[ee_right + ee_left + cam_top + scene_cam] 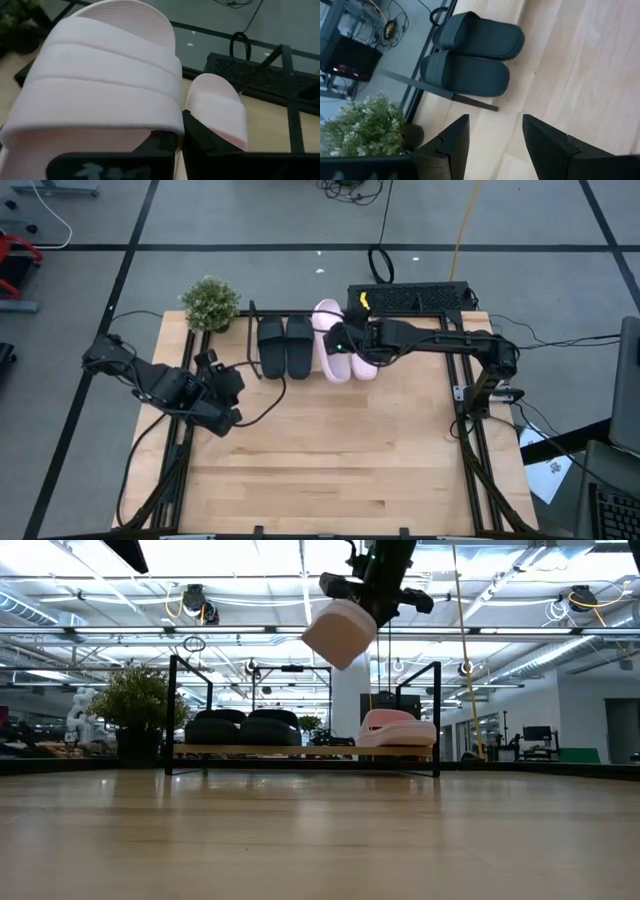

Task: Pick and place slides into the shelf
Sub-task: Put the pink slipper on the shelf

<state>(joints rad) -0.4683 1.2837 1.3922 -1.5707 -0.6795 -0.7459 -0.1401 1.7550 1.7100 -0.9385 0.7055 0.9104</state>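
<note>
The right gripper is clamped on a pink slide, w/ one finger tucked under the strap. In the low view this slide hangs tilted in the air near the top middle of the frame, above the shelf. In the high view it sits at upper middle, over the gap between the black pair and the other pink slide.

What could go wrong: the grip is on one edge only, so the slide may swing or slip out if the arm moves fast. The gap looks tight, so coming down a bit off could bump the pink slide next to it, or push a black slide sideways. Its tilt could also catch a thin rod.

On the shelf now: two black slides side by side on the left part of the board, and one pink slide on the right part. One spot looks free between them.

The left gripper waits at left middle of the high view, fingers apart, holding nothing. A small plant stands at the shelf's left end.
</note>
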